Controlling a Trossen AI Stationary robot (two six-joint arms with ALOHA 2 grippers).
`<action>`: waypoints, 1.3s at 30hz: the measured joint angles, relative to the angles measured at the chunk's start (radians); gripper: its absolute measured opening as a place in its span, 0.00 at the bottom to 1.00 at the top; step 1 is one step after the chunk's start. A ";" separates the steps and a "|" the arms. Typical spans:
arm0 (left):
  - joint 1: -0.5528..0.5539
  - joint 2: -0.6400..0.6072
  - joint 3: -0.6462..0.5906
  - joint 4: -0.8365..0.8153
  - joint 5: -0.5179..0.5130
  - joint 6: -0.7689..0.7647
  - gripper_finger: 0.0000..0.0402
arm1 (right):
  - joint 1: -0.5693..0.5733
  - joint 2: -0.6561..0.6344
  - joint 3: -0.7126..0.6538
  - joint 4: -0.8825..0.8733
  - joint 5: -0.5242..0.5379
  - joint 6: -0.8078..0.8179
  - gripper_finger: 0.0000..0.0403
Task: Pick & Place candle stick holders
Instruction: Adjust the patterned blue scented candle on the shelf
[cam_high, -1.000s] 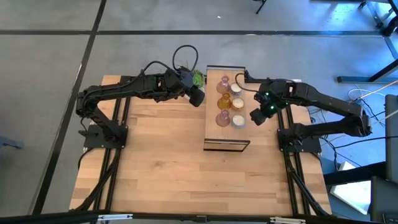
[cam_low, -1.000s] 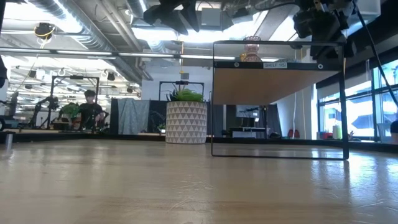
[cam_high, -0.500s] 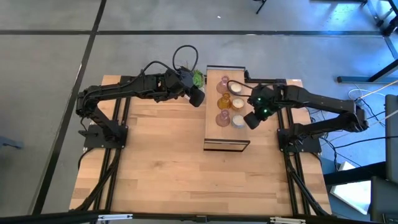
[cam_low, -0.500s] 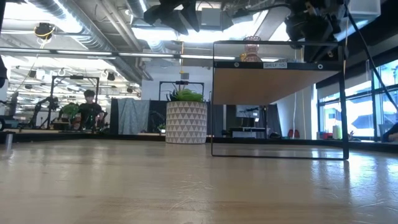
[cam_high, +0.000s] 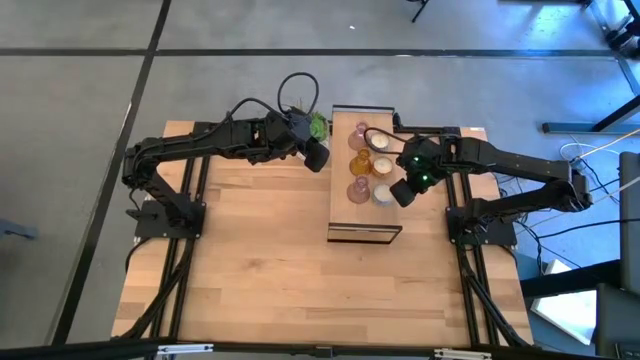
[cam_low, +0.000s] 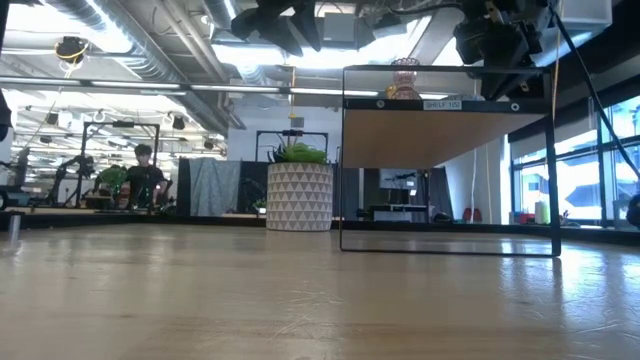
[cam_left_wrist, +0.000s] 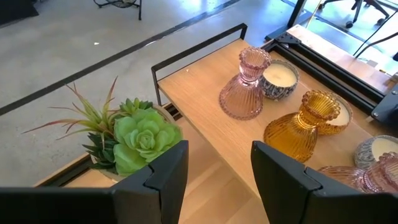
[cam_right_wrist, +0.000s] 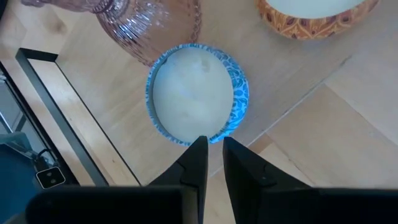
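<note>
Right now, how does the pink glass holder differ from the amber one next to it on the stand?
The pink holder is pale rose, while the amber holder is golden orange. In the high view the pink one sits at the stand's far end, the amber one nearer its middle. A grey-patterned candle sits to the right of the pink one, an orange-rimmed candle to the right of the amber. Both are upright, ribbed, bulbous glass with narrow necks.
</note>
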 joint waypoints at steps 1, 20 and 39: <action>0.000 0.000 0.000 0.000 0.002 0.000 0.43 | 0.000 0.000 0.000 0.000 0.000 0.000 0.14; 0.000 0.000 0.000 -0.001 0.008 0.008 0.43 | 0.000 0.007 0.000 -0.035 0.056 0.014 0.14; 0.000 0.000 0.000 -0.005 0.008 0.010 0.43 | 0.000 0.024 0.000 -0.005 0.052 0.011 0.14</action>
